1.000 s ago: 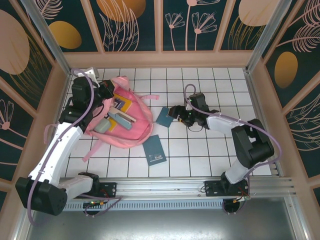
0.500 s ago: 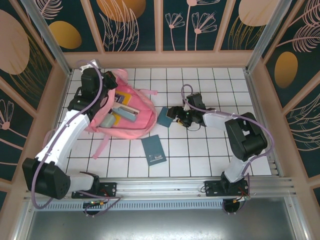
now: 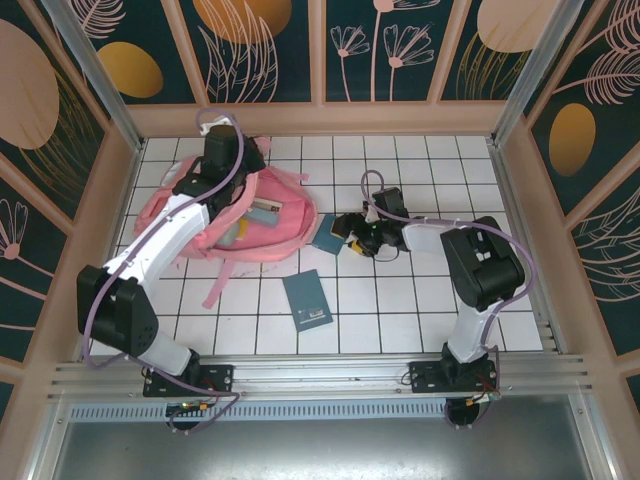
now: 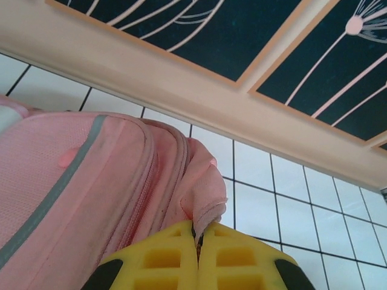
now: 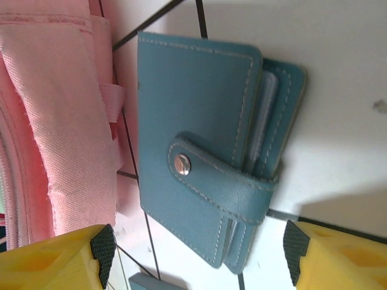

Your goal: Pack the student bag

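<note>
**Packing in progress: overhead and wrist views.** The student bag [image 3: 285, 228] lies flat on the white tiled table [image 3: 430, 300]. Its main compartment is unzipped and gapes upward, and several flat coloured items [image 3: 262, 210] already sit inside the mouth.

The left gripper [image 4: 198, 243] has its jaws closed on a fold of pink fabric at the bag's far rim, beside the zip seam. It pinches that edge and nothing else. The hold is drawing that side of the bag rightward over the mouth, narrowing the opening while the other arm loads it.

The right gripper [image 5: 193, 257] hangs just off the bag's right side with its jaws spread wide and nothing held. One yellow finger is over the bag's pink edge and the other is over bare tile.

Between the fingers lies a blue snap-tab card wallet [image 5: 199, 151], flat on the table just beside the bag's side strap. This straddling stance suggests an approach for a pick across the wallet's shorter width.

A blue booklet [image 3: 307, 300] lies apart from the bag on its near side, toward the arm bases. It is untouched and probably still to be packed.

Two risks are judged from this layout — the thin wallet lying flat offers little edge to grip, and the finger nearest the bag could snag fabric as the jaws close
</note>
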You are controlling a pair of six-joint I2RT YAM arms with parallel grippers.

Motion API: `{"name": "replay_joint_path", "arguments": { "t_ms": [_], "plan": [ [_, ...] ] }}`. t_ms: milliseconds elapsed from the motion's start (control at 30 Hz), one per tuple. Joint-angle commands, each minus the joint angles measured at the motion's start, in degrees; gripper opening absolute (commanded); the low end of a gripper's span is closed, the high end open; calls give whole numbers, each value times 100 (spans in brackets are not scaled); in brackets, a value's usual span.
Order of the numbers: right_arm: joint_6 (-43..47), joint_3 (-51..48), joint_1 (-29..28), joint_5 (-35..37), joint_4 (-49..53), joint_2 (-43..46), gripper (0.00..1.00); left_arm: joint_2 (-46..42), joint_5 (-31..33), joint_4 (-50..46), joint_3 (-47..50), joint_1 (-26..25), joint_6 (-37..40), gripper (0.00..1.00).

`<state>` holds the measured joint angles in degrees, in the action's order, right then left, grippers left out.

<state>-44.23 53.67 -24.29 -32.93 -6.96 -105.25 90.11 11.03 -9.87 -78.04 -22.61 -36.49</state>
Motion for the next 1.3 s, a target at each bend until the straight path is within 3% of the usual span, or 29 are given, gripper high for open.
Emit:
{"name": "replay_joint_path", "arguments": {
  "t_ms": [0,367,633,700,800,867,1000,1267],
  "plan": [
    [-131,149,46,-182,-254,-167,76,259,398,-314,-328,-162,175,0],
    [-868,3,47,-979,-1838,-472,76,464,-523,17,208,-355,-186,0],
    [-1509,-115,39,-1238,-3018,-567,76,394,-729,139,500,-386,-303,0],
    [-1236,7,29,-999,-2484,-507,75,360,-640,93,509,-386,-290,0],
    [-131,554,-125,12,-413,-301,75,281,-543,64,509,-384,-268,0],
    [128,735,-229,342,262,-268,75,236,-517,47,496,-384,-246,0],
    [248,756,-296,467,637,-322,75,192,-473,46,474,-382,-231,0],
    [117,600,-336,313,459,-428,75,157,-505,11,496,-384,-212,0]
  ]
}}
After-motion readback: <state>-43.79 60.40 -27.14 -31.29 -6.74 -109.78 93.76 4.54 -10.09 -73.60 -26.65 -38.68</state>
